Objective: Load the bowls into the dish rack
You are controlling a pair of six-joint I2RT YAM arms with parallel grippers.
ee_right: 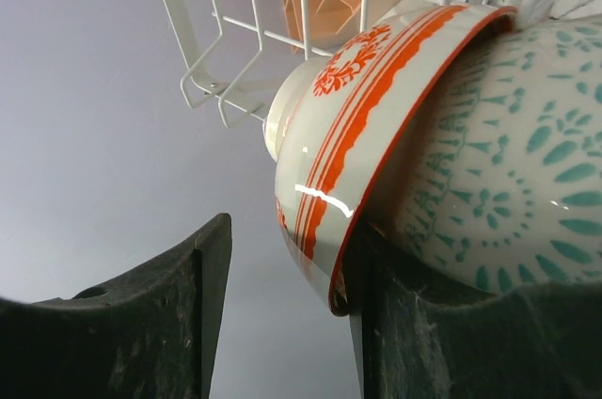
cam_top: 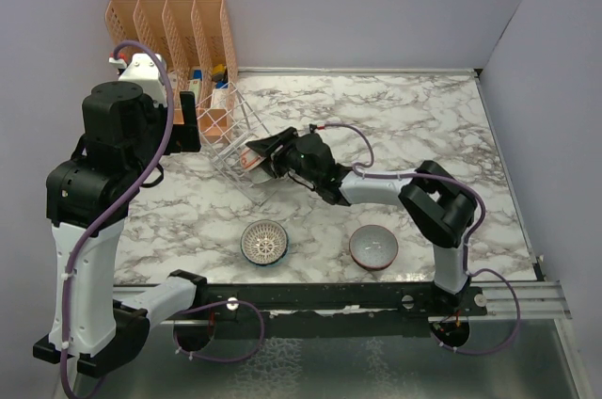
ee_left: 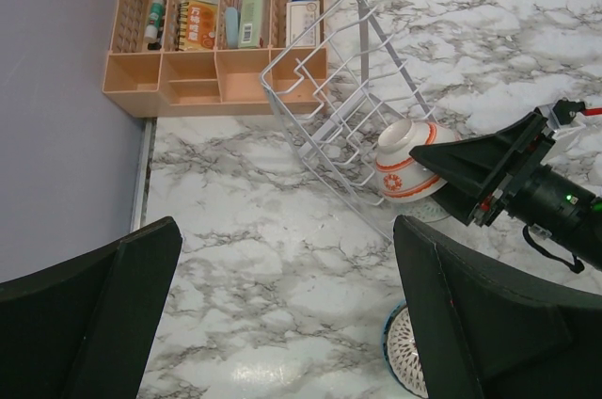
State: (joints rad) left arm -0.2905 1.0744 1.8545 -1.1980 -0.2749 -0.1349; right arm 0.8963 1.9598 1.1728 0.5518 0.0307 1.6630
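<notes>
The wire dish rack [cam_top: 229, 138] stands tilted in front of the orange organizer. Inside it a cream bowl with orange-red bands [ee_right: 348, 135] lies on its side against a green leaf-patterned bowl [ee_right: 513, 154]. My right gripper [ee_right: 287, 253] is open at the rack's mouth. Its right finger [ee_right: 414, 324] touches the banded bowl's rim and its left finger stands apart. A white lattice bowl [cam_top: 264, 242] and a pale bowl with a reddish rim [cam_top: 373, 247] sit on the marble near the front edge. My left gripper [ee_left: 287, 225] hovers wide open and empty over the table, left of the rack.
An orange slotted organizer [cam_top: 174, 27] with small items fills the back left corner, touching the rack. Grey walls close the left, back and right sides. The right arm [cam_top: 414, 192] stretches across the middle of the table.
</notes>
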